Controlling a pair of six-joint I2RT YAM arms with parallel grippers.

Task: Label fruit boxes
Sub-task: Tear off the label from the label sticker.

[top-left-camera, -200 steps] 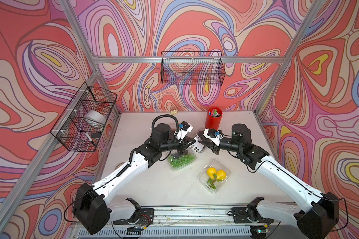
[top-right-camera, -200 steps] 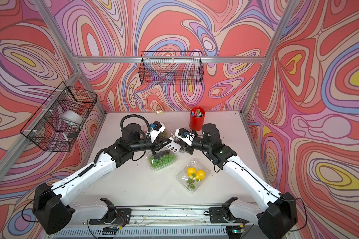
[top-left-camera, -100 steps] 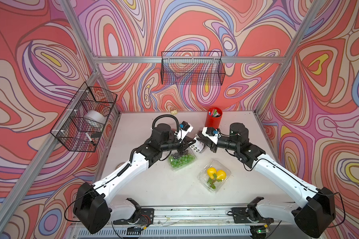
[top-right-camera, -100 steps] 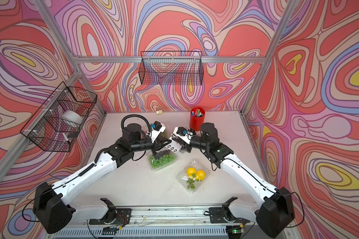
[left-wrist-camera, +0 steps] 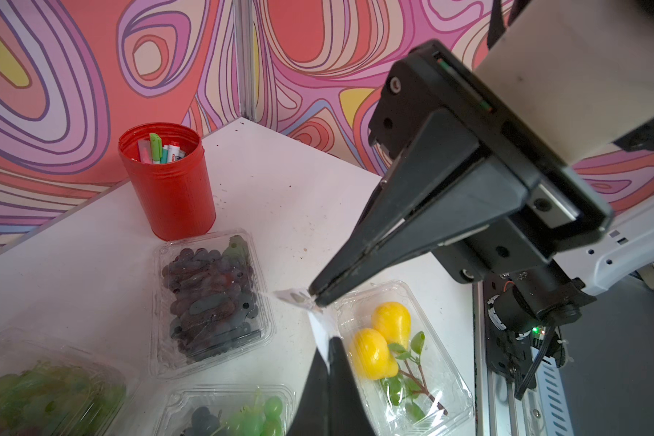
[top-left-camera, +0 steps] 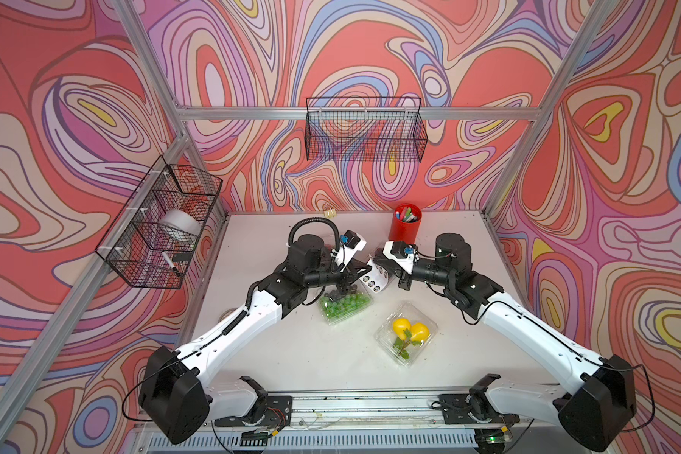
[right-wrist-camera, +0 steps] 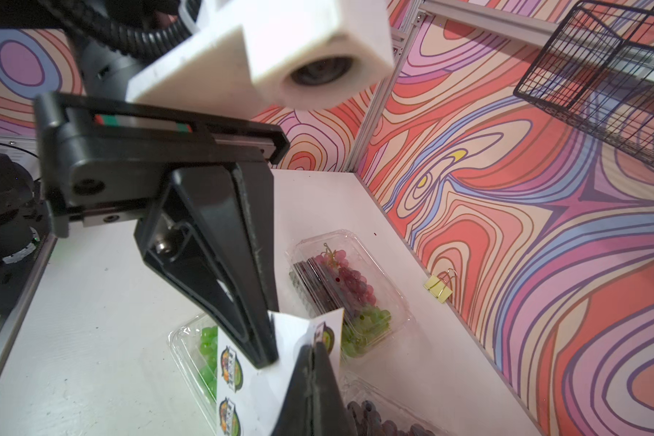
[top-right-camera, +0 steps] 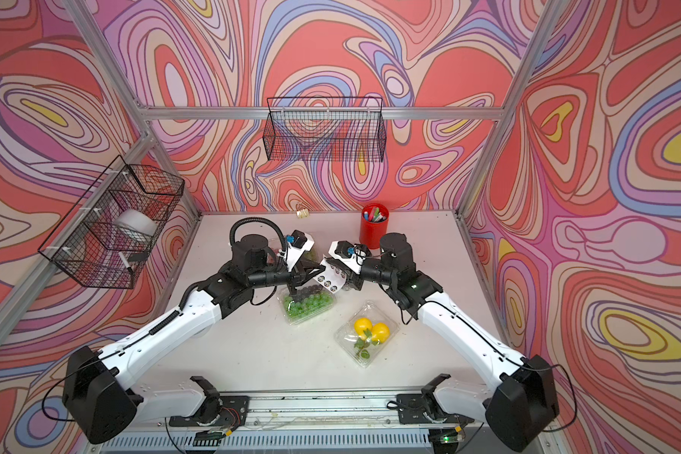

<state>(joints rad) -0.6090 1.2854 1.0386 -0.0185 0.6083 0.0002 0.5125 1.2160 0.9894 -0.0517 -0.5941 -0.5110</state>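
1. My left claw (right-wrist-camera: 267, 361) and right claw (left-wrist-camera: 315, 298) both pinch the sticker sheet (top-left-camera: 377, 280) shut, holding it above the desk (top-left-camera: 331, 361).
2. The fruit boxes (left-wrist-camera: 208, 298) lie closed on the desk, none visibly labelled; I judge all four remain.

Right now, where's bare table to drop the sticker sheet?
Widest free patch: front table strip, between green grape box, lemon box and the front rail. Also the back-left corner near the binder clip. Crowded: centre, under the sticker sheet, back to the red cup.
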